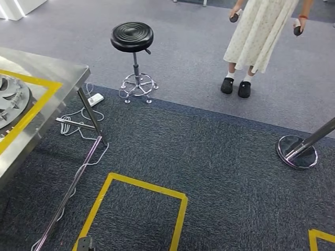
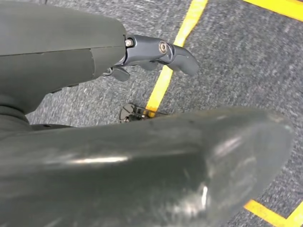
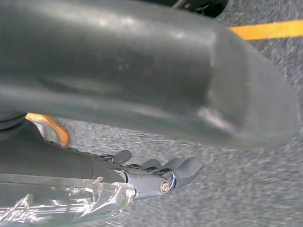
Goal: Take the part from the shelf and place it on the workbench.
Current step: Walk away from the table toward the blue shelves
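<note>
Part (image 1: 10,99): a round grey metal piece with curved vanes, lying inside the yellow-taped frame on the steel workbench (image 1: 59,73), at the bench's left side (cut off by the picture's edge).
Left hand (image 2: 150,52): holds nothing, fingers stretched out straight over the carpet (image 1: 197,146).
Right hand (image 3: 157,175): holds nothing, fingers extended side by side above carpet.
Stool (image 1: 132,37): black, beyond the bench's far corner.
Person (image 1: 260,31): standing well apart, a dark controller in each hand.

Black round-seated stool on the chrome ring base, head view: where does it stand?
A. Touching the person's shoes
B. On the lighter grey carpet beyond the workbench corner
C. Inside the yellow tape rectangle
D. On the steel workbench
B: the black round-seated stool stands on lighter grey carpet, beyond the steel workbench corner.
</note>
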You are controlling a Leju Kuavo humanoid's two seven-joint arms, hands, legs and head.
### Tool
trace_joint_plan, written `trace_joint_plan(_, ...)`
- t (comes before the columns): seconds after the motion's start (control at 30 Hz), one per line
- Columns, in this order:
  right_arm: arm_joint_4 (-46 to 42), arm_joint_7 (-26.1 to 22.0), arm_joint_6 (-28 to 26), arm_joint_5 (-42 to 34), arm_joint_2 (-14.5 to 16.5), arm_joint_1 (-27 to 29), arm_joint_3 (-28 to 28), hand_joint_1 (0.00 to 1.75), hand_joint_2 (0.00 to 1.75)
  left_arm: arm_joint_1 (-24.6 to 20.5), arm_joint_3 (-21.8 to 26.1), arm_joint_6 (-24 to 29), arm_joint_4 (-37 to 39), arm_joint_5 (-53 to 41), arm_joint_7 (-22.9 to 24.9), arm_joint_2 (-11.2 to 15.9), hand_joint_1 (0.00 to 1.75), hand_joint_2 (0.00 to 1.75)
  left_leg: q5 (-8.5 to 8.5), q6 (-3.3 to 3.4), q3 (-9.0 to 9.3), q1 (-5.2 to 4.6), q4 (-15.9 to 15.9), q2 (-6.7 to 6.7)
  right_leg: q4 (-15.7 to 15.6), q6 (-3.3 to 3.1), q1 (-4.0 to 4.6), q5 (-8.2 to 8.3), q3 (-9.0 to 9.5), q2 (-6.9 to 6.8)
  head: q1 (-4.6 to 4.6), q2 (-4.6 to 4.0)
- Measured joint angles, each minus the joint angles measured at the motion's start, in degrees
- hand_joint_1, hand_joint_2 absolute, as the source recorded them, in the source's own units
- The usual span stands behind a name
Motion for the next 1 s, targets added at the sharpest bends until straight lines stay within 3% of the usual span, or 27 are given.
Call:
trace_joint_plan(0.07, 0.0, 0.1, 0.0, 0.1, 0.0, 0.1, 0.0, 0.0, 0.0, 0.0, 0.0, 0.0, 0.0, 0.0, -0.1, 0.0, 0.0, 0.0, -0.26, -0.13, 0.34, -0.09, 0.0, 1.29, -5.9, -0.34, 0.1, 3.19, 3.47, -0.95, 0.01, 0.0)
trace_joint_plan(0.13, 0.0, 0.2, 0.0, 0.2, 0.0, -0.1, 0.0, 0.0, 0.0, 0.0, -0.1, 0.1, 0.1, -0.1, -0.1, 0.0, 0.0, 0.0, -0.68, -0.57, 0.77, -0.35, 0.1, 2.35, -13.2, -0.89, 0.51, 5.66, 7.59, -3.62, -0.02, 0.0)
trace_joint_plan(0.2, 0.0, 0.3, 0.0, 0.3, 0.0, -0.2, 0.0, 0.0, 0.0, -0.1, -0.1, 0.1, 0.1, -0.2, -0.2, 0.1, 0.0, 0.0, -0.88, -1.15, 1.04, -0.58, 0.1, 3.25, -15.6, -1.5, 0.92, 6.06, 8.78, -4.64, -0.07, 0.0)
trace_joint_plan(0.27, 0.0, 0.6, 0.1, 0.5, 0.0, -0.2, 0.0, 0.0, 0.0, -0.2, -0.2, 0.1, 0.2, -0.3, -0.2, 0.0, 0.0, 0.0, -0.97, -1.82, 1.3, -0.44, -0.2, 4.13, -15.9, -2.19, 0.91, 6.38, 8.66, -3.17, -0.07, 0.0)
trace_joint_plan(0.33, 0.0, 0.9, 0.3, 0.8, 0.0, -0.1, 0.0, 0.0, 0.0, -0.3, -0.4, 0.1, 0.3, -0.4, -0.2, 0.0, 0.0, 0.0, -2.48, -2.43, 0.81, -0.26, 1.5, 2.46, -16.5, -2.9, 0.65, 6.78, 8.8, -1.78, -0.21, 0.0)
trace_joint_plan(0.4, 0.0, 0.9, 0.3, 1.1, 0.0, -0.2, -0.1, 0.0, 0.0, -0.3, -0.6, 0.1, 0.3, -0.4, -0.2, 0.1, 0.0, 0.0, -5.9, -2.72, -2.0, -0.18, 7.6, -0.49, -16.7, -3.29, 0.47, 7.03, 8.83, -0.37, -0.51, 0.0)
trace_joint_plan(0.47, 0.0, 1.0, 0.4, 1.2, 0.0, -0.2, -0.1, 0.0, 0.0, -0.2, -0.6, 0.2, 0.3, -0.4, -0.2, 0.1, 0.0, 0.0, -8.26, -2.82, -5.65, -0.19, 14.4, -1.48, -16.7, -3.39, 0.44, 7.08, 8.73, 1.17, -0.66, 0.0)
trace_joint_plan(0.5, 0.0, 1.0, 0.4, 1.1, 0.0, -0.1, -0.1, 0.0, 0.0, -0.1, -0.6, 0.2, 0.4, -0.4, -0.2, 0.2, 0.0, 0.0, -7.9, -2.83, -6.55, -0.17, 15.6, -1.6, -16.7, -3.36, 0.42, 7.12, 8.71, 2.0, -0.67, 0.0)
trace_joint_plan(0.53, 0.0, 1.0, 0.4, 1.1, 0.0, -0.1, -0.1, 0.0, 0.0, -0.1, -0.6, 0.2, 0.4, -0.4, -0.2, 0.2, 0.0, 0.0, -6.4, -2.83, -6.35, -0.12, 14.6, -1.71, -16.7, -3.28, 0.36, 7.17, 8.72, 2.83, -0.67, 0.0)
trace_joint_plan(0.57, 0.0, 1.0, 0.4, 1.0, 0.0, -0.1, -0.1, 0.0, 0.0, -0.1, -0.6, 0.2, 0.4, -0.4, -0.2, 0.2, 0.0, 0.0, -4.17, -2.86, -5.16, -0.01, 11.6, -2.14, -16.7, -3.12, 0.25, 7.25, 8.73, 3.69, -0.67, 0.0)
trace_joint_plan(0.63, 0.0, 0.9, 0.4, 1.0, 0.0, -0.2, -0.1, 0.0, 0.0, -0.1, -0.6, 0.2, 0.5, -0.4, -0.2, 0.3, 0.0, 0.0, -0.58, -2.96, -1.9, 0.47, 4.2, -4.8, -16.4, -2.56, 0.14, 7.35, 8.48, 5.27, -0.8, 0.0)
trace_joint_plan(0.7, 0.0, 0.8, 0.4, 1.1, 0.0, -0.2, -0.1, 0.0, 0.0, -0.1, -0.6, 0.2, 0.5, -0.4, -0.2, 0.3, 0.0, 0.0, 0.31, -2.64, -0.31, 0.69, 0.4, -6.79, -16.3, -1.86, 0.08, 7.51, 7.99, 6.5, -0.98, 0.0)
trace_joint_plan(0.77, 0.0, 0.7, 0.4, 1.1, 0.0, 0.0, -0.1, 0.0, 0.0, -0.2, -0.7, 0.3, 0.6, -0.4, -0.2, 0.4, 0.0, 0.0, 0.38, -1.76, -0.22, 0.54, 0.0, -5.97, -16.5, -1.2, -0.12, 7.8, 7.53, 7.44, -1.01, 0.0)
trace_joint_plan(0.83, 0.0, 0.8, 0.4, 1.1, 0.0, 0.3, -0.1, 0.0, 0.0, -0.3, -0.8, 0.5, 0.6, -0.4, -0.2, 0.4, 0.0, 0.0, 0.61, -0.86, -0.18, 0.53, -0.1, -4.66, -15.1, -0.79, -0.02, 6.85, 6.7, 5.59, -0.66, 0.0)
trace_joint_plan(0.9, 0.0, 0.8, 0.4, 1.2, 0.0, 0.2, -0.1, 0.0, 0.0, -0.1, -0.9, 0.5, 0.6, -0.4, -0.2, 0.4, 0.0, 0.0, 0.63, -0.31, -0.17, 0.36, -0.2, -3.2, -9.3, -0.57, 0.22, 3.37, 4.11, 2.0, -0.16, 0.0)
trace_joint_plan(0.97, 0.0, 0.8, 0.4, 1.2, 0.0, 0.0, -0.1, 0.0, 0.0, 0.1, -0.9, 0.5, 0.6, -0.4, -0.2, 0.4, 0.0, 0.0, 0.52, -0.11, -0.16, 0.09, -0.2, -1.45, -1.7, -0.43, 0.23, -0.07, 0.7, 0.39, 0.01, 0.0)
trace_joint_plan(1.0, 0.0, 0.8, 0.4, 1.2, 0.0, 0.0, -0.1, 0.0, 0.0, 0.2, -0.9, 0.5, 0.6, -0.4, -0.2, 0.4, 0.0, 0.0, 0.46, -0.07, -0.13, 0.03, -0.2, -0.63, 0.0, -0.42, 0.22, -0.45, 0.04, 0.15, 0.01, 0.0)
